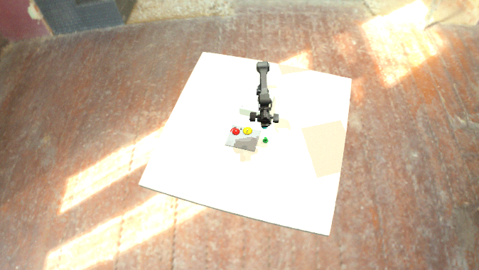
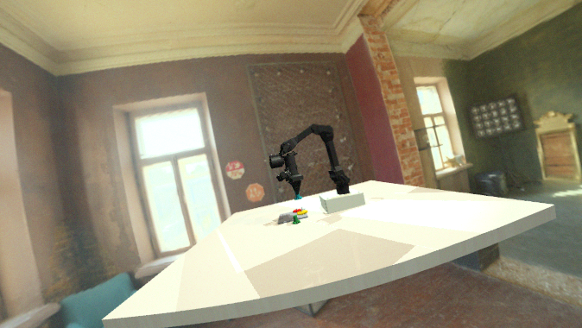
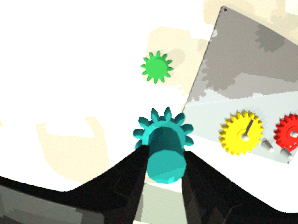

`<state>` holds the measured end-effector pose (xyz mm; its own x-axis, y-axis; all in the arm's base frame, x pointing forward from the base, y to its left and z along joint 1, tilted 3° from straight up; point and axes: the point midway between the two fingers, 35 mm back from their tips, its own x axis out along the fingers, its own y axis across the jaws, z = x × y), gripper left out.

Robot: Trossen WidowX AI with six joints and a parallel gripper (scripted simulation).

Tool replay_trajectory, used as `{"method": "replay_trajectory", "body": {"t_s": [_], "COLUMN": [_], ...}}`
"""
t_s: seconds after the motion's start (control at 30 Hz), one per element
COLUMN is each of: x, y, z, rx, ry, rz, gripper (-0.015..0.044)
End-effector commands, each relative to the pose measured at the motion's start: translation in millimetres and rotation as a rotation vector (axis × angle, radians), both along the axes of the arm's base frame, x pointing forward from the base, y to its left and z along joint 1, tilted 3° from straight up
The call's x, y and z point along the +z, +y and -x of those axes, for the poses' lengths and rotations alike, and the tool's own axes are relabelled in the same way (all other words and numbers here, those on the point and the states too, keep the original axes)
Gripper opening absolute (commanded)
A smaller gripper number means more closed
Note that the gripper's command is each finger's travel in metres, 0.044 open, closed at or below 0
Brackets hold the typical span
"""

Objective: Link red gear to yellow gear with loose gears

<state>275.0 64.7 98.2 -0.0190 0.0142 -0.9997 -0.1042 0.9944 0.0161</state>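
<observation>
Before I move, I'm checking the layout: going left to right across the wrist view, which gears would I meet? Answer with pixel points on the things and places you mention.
Green gear (image 1: 265, 141) (image 2: 295, 220) (image 3: 156, 67) → yellow gear (image 1: 247, 131) (image 2: 302, 212) (image 3: 240, 133) → red gear (image 1: 235, 131) (image 2: 296, 211) (image 3: 287, 132). The teal gear (image 3: 163, 127) (image 2: 298, 197) overlaps the green one's span, so it's left out.

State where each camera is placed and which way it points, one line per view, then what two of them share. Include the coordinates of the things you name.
Top: high overhead, facing down at the table (image 1: 199, 170); whole arm (image 1: 263, 79) visible.
Exterior: off to one side near table height, facing across it; arm in profile.
Wrist: by the gripper (image 3: 165, 155), facing along its black fingers.
Top and wrist share the green gear (image 1: 265, 141) (image 3: 156, 67).
</observation>
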Motion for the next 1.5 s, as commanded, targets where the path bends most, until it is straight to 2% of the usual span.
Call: {"method": "replay_trajectory", "body": {"t_s": [0.0,1.47], "x": [-4,-34], "y": [-10,-102], "z": [-1,-1], "rx": [0.012,-0.001], "ry": [0.003,0.004], "rz": [0.008,0.015], "gripper": [0.0000,0.0000]}}
